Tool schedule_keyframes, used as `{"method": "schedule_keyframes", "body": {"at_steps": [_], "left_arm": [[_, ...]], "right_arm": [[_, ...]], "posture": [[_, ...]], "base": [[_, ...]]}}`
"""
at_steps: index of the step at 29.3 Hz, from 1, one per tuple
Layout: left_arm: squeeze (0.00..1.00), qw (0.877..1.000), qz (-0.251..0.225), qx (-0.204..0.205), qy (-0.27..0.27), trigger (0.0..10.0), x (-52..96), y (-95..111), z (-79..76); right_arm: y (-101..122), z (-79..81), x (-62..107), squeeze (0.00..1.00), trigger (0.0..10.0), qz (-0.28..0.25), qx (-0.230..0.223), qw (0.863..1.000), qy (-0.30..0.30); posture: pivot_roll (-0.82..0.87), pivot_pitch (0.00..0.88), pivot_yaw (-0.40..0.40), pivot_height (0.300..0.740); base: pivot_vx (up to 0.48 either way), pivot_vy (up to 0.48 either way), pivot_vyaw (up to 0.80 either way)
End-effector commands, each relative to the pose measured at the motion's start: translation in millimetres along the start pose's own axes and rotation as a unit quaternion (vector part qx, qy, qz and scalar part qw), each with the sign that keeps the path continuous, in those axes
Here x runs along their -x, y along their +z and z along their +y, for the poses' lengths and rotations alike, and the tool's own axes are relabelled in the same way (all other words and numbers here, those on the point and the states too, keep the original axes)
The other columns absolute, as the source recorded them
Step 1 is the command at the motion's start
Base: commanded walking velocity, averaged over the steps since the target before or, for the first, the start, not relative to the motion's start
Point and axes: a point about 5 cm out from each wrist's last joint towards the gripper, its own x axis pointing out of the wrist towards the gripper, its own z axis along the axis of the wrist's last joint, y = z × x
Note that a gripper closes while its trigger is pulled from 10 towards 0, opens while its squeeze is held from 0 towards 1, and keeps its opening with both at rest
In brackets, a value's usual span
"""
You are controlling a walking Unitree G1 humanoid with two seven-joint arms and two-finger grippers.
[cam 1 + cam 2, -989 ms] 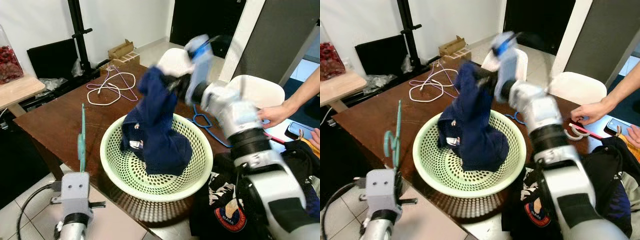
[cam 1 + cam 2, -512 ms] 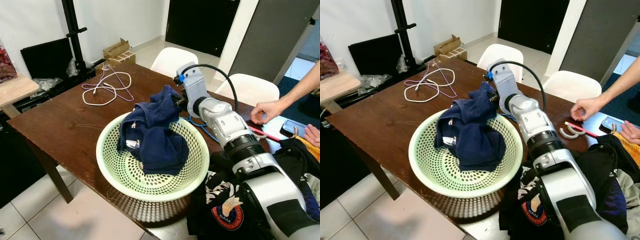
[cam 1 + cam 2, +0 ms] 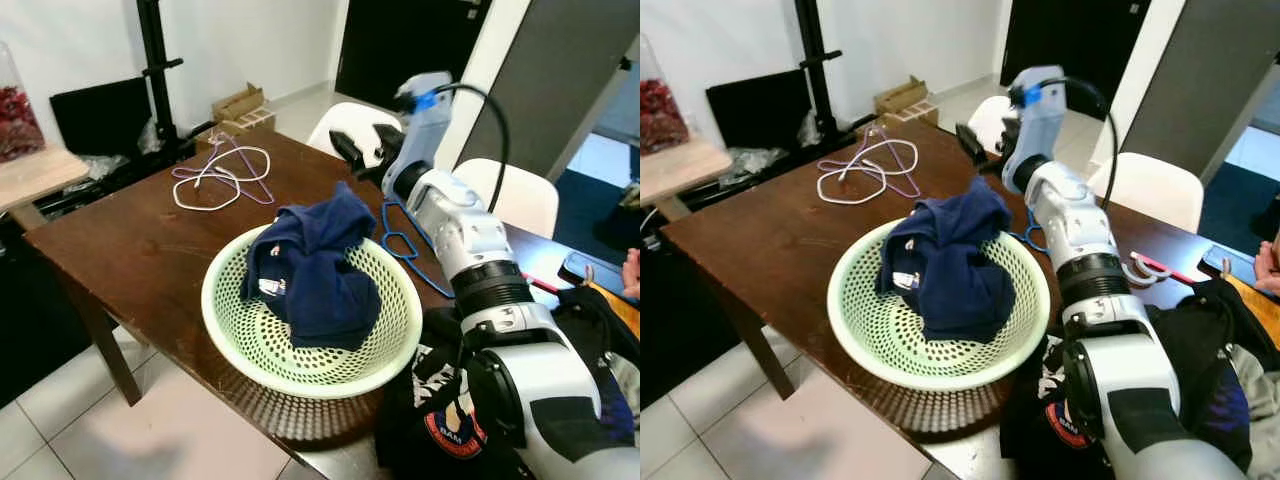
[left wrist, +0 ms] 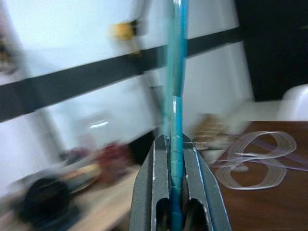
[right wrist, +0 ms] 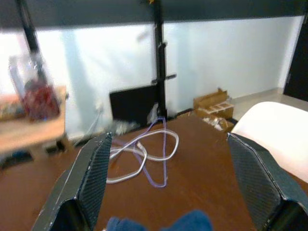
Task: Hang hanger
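Right gripper [image 5: 168, 192]: raised above far rim of green perforated basket [image 3: 240, 345], fingers spread wide, holding nothing. Navy garment [image 3: 315, 270] heaped in basket, just below gripper, not touching. Left gripper [image 4: 174, 159]: fingers clamped narrow on teal hanger [image 4: 176, 77], hanger shaft upright between fingers. Blue hanger [image 3: 400, 240] flat on brown table [image 3: 130, 240], right of basket. White and purple hangers [image 3: 225, 170] at far left of table. White chair [image 3: 505, 195] beyond table.
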Motion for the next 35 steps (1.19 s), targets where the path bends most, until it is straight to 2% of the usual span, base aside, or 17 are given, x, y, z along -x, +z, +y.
{"method": "schedule_keyframes", "body": {"at_steps": [1, 3, 4, 6, 8, 10, 11, 12, 17, 19, 24, 27, 29, 31, 32, 34, 35], "left_arm": [[0.0, 0.995, -0.004, 0.044, -0.084, 10.0, -4.7, 7.7, -22.2], [0.0, 0.98, -0.01, 0.075, -0.182, 10.0, -6.3, 15.8, -48.7], [0.0, 0.98, -0.01, 0.075, -0.182, 10.0, -6.3, 15.8, -48.7], [0.0, 0.966, -0.009, 0.089, -0.244, 10.0, -4.7, 19.1, -64.6], [0.0, 0.966, -0.009, 0.089, -0.244, 10.0, -4.7, 19.1, -64.6], [0.0, 0.94, 0.017, 0.094, -0.326, 10.0, 1.7, 17.7, -79.8], [0.0, 0.94, 0.017, 0.094, -0.326, 10.0, 1.7, 17.7, -79.8], [0.0, 0.927, 0.047, 0.072, -0.365, 10.0, 6.2, 12.7, -81.0], [0.0, 0.909, 0.114, 0.036, -0.4, 10.0, 10.4, 3.3, -65.4], [0.0, 0.908, 0.152, 0.01, -0.391, 10.0, 8.6, 2.2, -41.6], [0.0, 0.907, 0.176, -0.002, -0.384, 10.0, 10.0, 1.8, -27.2], [0.0, 0.904, 0.189, 0.001, -0.383, 10.0, 13.4, 0.4, -20.4], [0.0, 0.893, 0.203, 0.016, -0.402, 10.0, 18.7, -0.4, -16.9], [0.0, 0.893, 0.203, 0.016, -0.402, 10.0, 18.7, -0.4, -16.9], [0.0, 0.879, 0.214, 0.029, -0.425, 10.0, 21.8, -1.0, -17.4], [0.0, 0.879, 0.214, 0.029, -0.425, 10.0, 21.8, -1.0, -17.4], [0.0, 0.859, 0.224, 0.047, -0.458, 10.0, 25.2, -1.6, -21.9]], "right_arm": [[-0.4, -2.1, 3.3, 0.0, 10.0, -0.011, -0.031, 0.999, 0.004], [0.8, -1.6, 4.5, 0.0, 10.0, -0.025, -0.056, 0.998, 0.019], [0.8, -1.6, 4.5, 0.0, 10.0, -0.025, -0.056, 0.998, 0.019], [3.8, -0.7, 5.2, 0.0, 10.0, -0.039, -0.071, 0.996, 0.034], [3.8, -0.7, 5.2, 0.0, 10.0, -0.039, -0.071, 0.996, 0.034], [16.7, -8.3, 8.8, 0.0, 10.0, -0.078, -0.093, 0.992, 0.044], [16.7, -8.3, 8.8, 0.0, 10.0, -0.078, -0.093, 0.992, 0.044], [27.6, -16.1, 13.4, 0.0, 10.0, -0.107, -0.096, 0.988, 0.051], [47.8, -32.0, 27.2, 0.0, 10.0, -0.151, -0.071, 0.984, 0.066], [53.8, -37.6, 41.7, 0.0, 10.0, -0.139, -0.002, 0.985, 0.107], [47.4, -33.8, 57.5, 0.0, 10.0, -0.102, 0.078, 0.976, 0.174], [41.4, -29.2, 71.4, 0.0, 10.0, -0.078, 0.121, 0.961, 0.235], [35.9, -20.8, 89.8, 0.0, 10.0, -0.053, 0.153, 0.933, 0.323], [35.9, -20.8, 89.8, 0.0, 10.0, -0.053, 0.153, 0.933, 0.323], [33.0, -14.0, 97.1, 0.0, 10.0, -0.035, 0.17, 0.912, 0.37], [33.0, -14.0, 97.1, 0.0, 10.0, -0.035, 0.17, 0.912, 0.37], [30.4, 0.0, 102.2, 0.0, 10.0, -0.016, 0.179, 0.885, 0.43]], "posture": [[0.22, 0.0, -0.068, 0.74], [0.22, 0.0, -0.066, 0.74], [0.22, 0.0, -0.066, 0.74], [0.22, 0.0, -0.067, 0.74], [0.22, 0.0, -0.067, 0.74], [0.22, 0.0, -0.066, 0.74], [0.22, 0.0, -0.066, 0.74], [0.22, 0.0, -0.067, 0.74], [0.21, 0.0, -0.059, 0.74], [0.21, 0.0, -0.055, 0.74], [0.21, 0.0, -0.054, 0.74], [0.21, 0.0, -0.056, 0.74], [0.21, 0.0, -0.055, 0.74], [0.21, 0.0, -0.055, 0.74], [0.21, 0.0, -0.055, 0.74], [0.21, 0.0, -0.055, 0.74], [0.21, 0.0, -0.048, 0.74]], "base": [[0.0, 0.0, 0.0], [0.0, 0.0, -0.3], [0.0, 0.0, -0.6], [0.0, 0.0, -0.64], [0.0, 0.0, -0.69], [0.0, 0.0, -0.71], [0.0, 0.0, -0.72], [0.0, 0.0, -0.74], [0.0, 0.0, -0.15], [0.0, 0.0, 0.0], [0.0, 0.0, 0.0], [0.0, 0.0, 0.0], [0.0, 0.0, 0.0], [0.0, 0.0, 0.0], [0.0, 0.0, 0.0], [0.0, 0.0, 0.0], [0.0, 0.0, 0.0]]}}
